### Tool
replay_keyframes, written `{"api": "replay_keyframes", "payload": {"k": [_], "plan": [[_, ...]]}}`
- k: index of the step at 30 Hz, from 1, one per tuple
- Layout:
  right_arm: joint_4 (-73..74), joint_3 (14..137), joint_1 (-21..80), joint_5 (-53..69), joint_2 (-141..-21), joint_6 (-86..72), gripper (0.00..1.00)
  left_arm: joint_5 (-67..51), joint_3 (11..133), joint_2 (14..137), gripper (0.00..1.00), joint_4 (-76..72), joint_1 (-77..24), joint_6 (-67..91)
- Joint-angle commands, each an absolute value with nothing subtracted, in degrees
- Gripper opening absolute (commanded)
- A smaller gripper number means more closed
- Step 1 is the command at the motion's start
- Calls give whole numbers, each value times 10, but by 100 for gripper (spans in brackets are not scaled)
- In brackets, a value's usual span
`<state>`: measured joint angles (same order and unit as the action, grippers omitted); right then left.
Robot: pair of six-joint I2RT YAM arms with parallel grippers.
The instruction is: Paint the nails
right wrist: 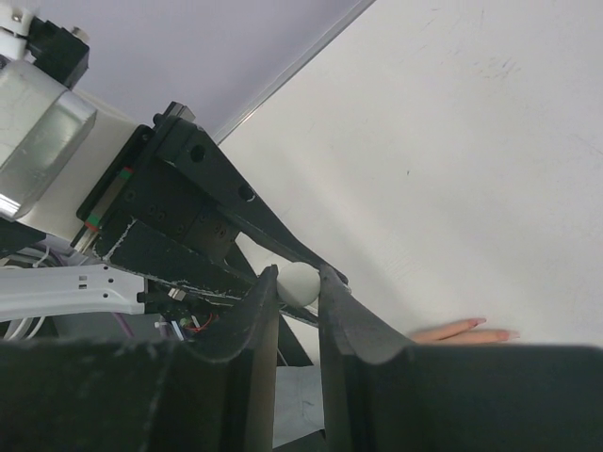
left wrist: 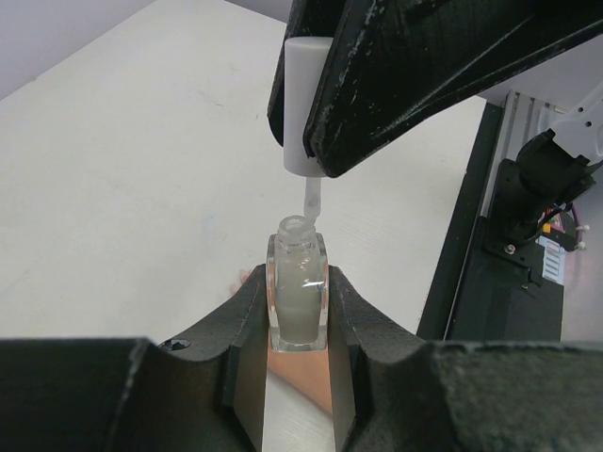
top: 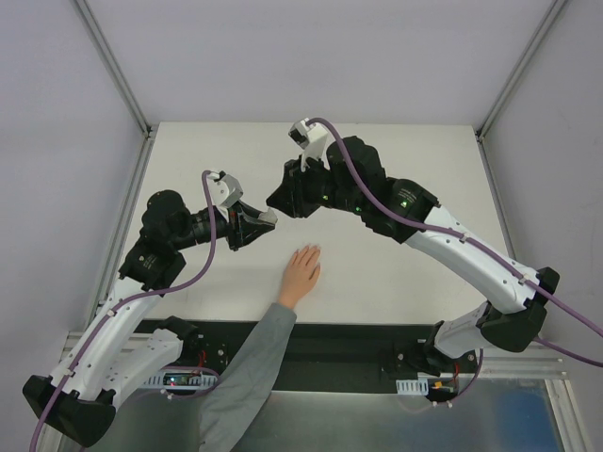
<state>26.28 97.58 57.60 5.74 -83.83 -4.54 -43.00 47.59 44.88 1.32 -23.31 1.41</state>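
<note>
A pale hand (top: pixel 301 269) with a grey sleeve lies flat on the white table, fingers pointing away from the arms. Its pinkish nails (right wrist: pixel 484 322) show at the fingertips in the right wrist view. My left gripper (top: pixel 266 222) hovers just left of and above the fingers, shut on a small translucent bottle (left wrist: pixel 298 292) held upright. My right gripper (top: pixel 282 201) is directly over it, shut on the white cap (left wrist: pixel 303 104). The cap's brush stem (left wrist: pixel 310 198) is just beside the bottle's neck. The same cap (right wrist: pixel 298 282) sits pinched between the right fingers.
Metal frame posts and pale walls enclose the table (top: pixel 396 151) on three sides. The black base rail (top: pixel 358 344) runs along the near edge, with the grey-sleeved forearm (top: pixel 247 363) crossing it.
</note>
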Motion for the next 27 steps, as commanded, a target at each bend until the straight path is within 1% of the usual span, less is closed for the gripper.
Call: {"api": "replay_keyframes", "payload": {"k": [1,12,18,22,23,26,27], "plan": [[234,970,574,76,-823,-65,1,-445,478,441,0,-6,-237,7],[225,958,570,55,-808,-67,1,-442,472,439,0,-4,-237,5],[220,928,570,17,-769,-62,1,-410,468,446,0,-4,-236,6],[207,876,563,-43,-726,-62,1,-357,476,452,0,-4,-237,13],[202,863,558,-49,-707,-65,1,-327,479,456,0,-4,-237,18],[177,783,531,-51,-672,-85,1,-285,499,472,0,-6,-237,20],[165,734,524,-47,-664,-94,1,-280,513,477,0,-7,-236,21]]}}
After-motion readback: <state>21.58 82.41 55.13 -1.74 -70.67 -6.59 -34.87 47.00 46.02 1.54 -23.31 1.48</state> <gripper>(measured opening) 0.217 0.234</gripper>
